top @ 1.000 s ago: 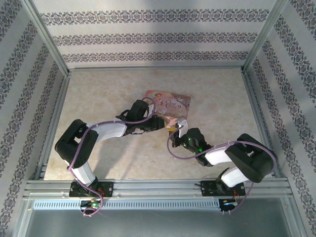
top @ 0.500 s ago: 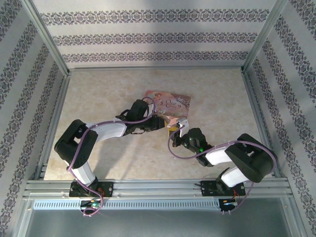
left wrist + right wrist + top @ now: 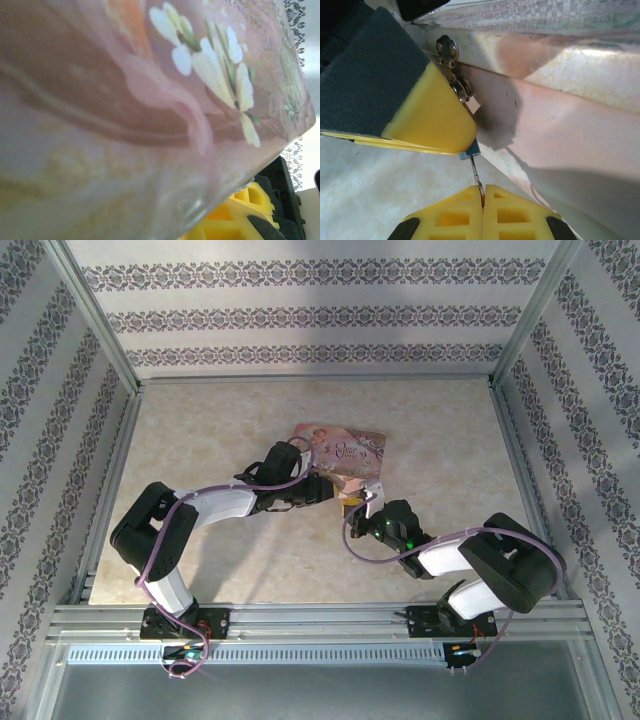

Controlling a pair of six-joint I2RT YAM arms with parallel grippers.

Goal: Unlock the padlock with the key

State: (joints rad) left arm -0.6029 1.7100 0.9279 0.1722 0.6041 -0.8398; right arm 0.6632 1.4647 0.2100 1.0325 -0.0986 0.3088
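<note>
The padlock shows as a small blue corner poking out from under a yellow finger of my left gripper, which seems closed on it. A thin metal key runs from the padlock's underside down into my right gripper, whose yellow fingertips are shut on it. All this sits against the near edge of the pink picture-printed box. From above, my left gripper and right gripper meet at the box's front edge. The box presses close to the left wrist camera, above a yellow finger.
A small metal hasp hangs on the box's side above the padlock. The beige tabletop is walled by patterned panels at the left, back and right. A metal rail runs along the near edge by the arm bases.
The right arm's elbow and wrist have drifted slightly right and nearer. Both grippers stay at the box's front edge with their grips unchanged.
</note>
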